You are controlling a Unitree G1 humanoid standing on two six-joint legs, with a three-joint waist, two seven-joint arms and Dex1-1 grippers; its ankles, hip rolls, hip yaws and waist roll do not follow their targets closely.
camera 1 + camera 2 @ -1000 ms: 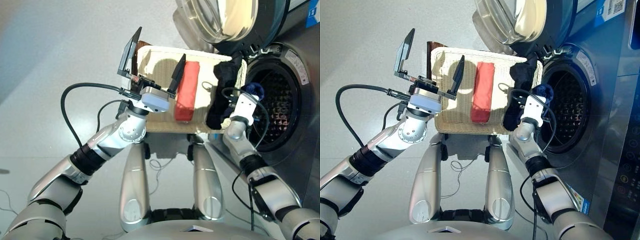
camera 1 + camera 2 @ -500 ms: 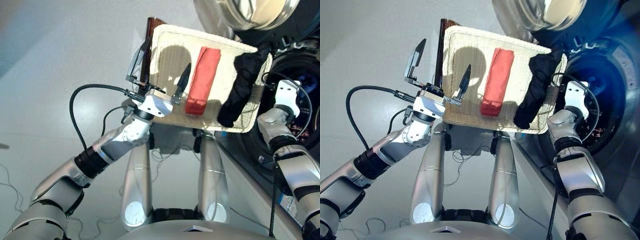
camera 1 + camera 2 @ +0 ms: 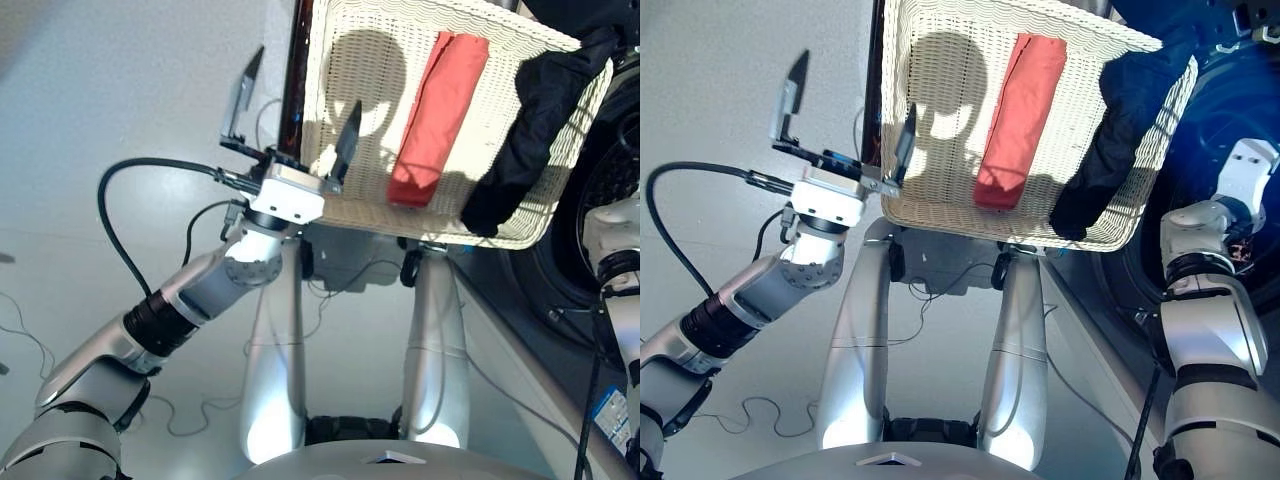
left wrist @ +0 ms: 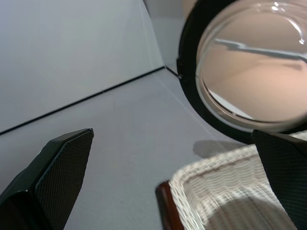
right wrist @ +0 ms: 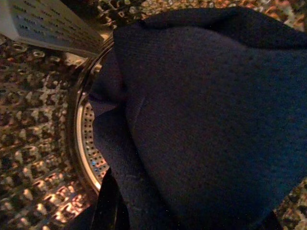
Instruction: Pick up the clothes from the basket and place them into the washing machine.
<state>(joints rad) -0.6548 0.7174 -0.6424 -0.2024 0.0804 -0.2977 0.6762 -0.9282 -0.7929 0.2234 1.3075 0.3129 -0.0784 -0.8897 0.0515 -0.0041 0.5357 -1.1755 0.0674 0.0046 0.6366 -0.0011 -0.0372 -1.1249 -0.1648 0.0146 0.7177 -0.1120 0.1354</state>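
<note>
Right wrist view: navy cloth (image 5: pixel 201 124) fills front, drum (image 5: pixel 43 143) behind; right gripper inside washing machine (image 3: pixel 1240 90), fingers hidden, grip cannot tell. Advice: release deep, clear of rim. Left gripper (image 3: pixel 295 115) spread wide, empty, at basket (image 3: pixel 350 90) edge. Count in basket: one coral cloth (image 3: pixel 437 120), one black cloth (image 3: pixel 535 130).

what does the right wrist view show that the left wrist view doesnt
Only the right wrist view shows the navy blue cloth filling most of the picture, with the perforated metal drum of the washing machine behind it. Only the left wrist view shows the left gripper open over the floor, the cream-white basket at one corner, and the round glass door. The two views share nothing visible; both look at parts of the washing machine.
</note>
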